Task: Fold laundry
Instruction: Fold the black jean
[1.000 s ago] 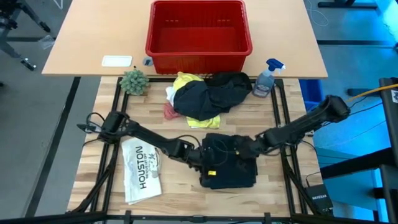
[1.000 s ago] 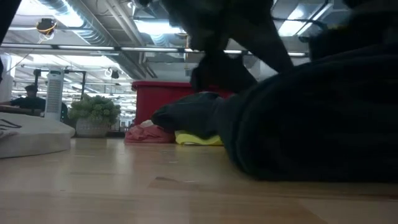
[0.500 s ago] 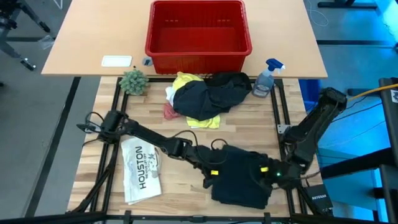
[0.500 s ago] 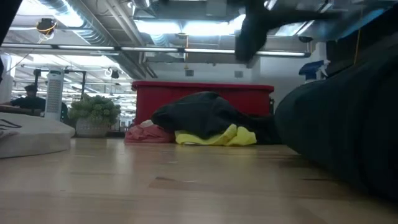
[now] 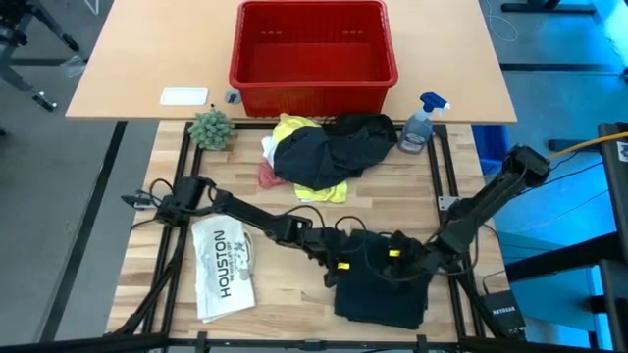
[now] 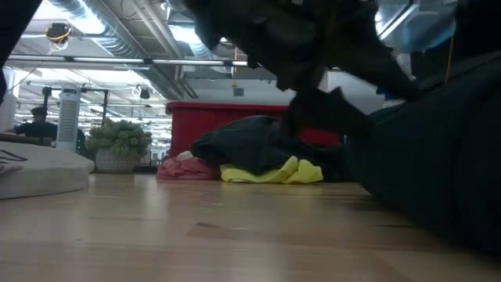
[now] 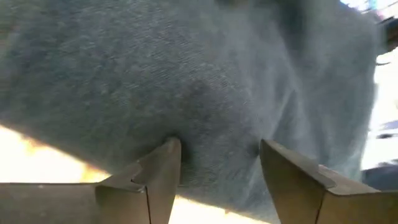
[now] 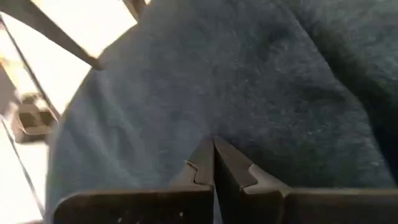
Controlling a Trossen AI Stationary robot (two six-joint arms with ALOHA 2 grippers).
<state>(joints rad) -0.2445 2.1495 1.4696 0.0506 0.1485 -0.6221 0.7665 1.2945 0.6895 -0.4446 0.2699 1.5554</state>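
A folded dark garment lies flat near the table's front edge, right of the middle. My left gripper stands open at its far left side, slanting down. My right gripper is shut over the garment's far part. Farther back lies a heap: black trousers on top of a yellow T-shirt, with a white cloth and a pink cloth at its left edge. The low view shows the heap resting on the tabletop. My left gripper has its two open fingertips against the dark garment's surface near its left edge. It comes slanting down from the table's left. No cloth is pinched, and the garment lies flat on the table. My right gripper sets its shut fingertips on the garment's top face, slanting down from the right.
A flat white item printed HOUSTON lies at the front left. At the back stand a red basket, a small potted plant and a spray bottle. Bare wood shows between the heap and the folded garment.
The folded dark garment has shifted toward the table's right and near edges. My right gripper swung out to the garment's right side, then came back left over its far part. My left gripper followed the garment toward the right and sank a little, staying open.
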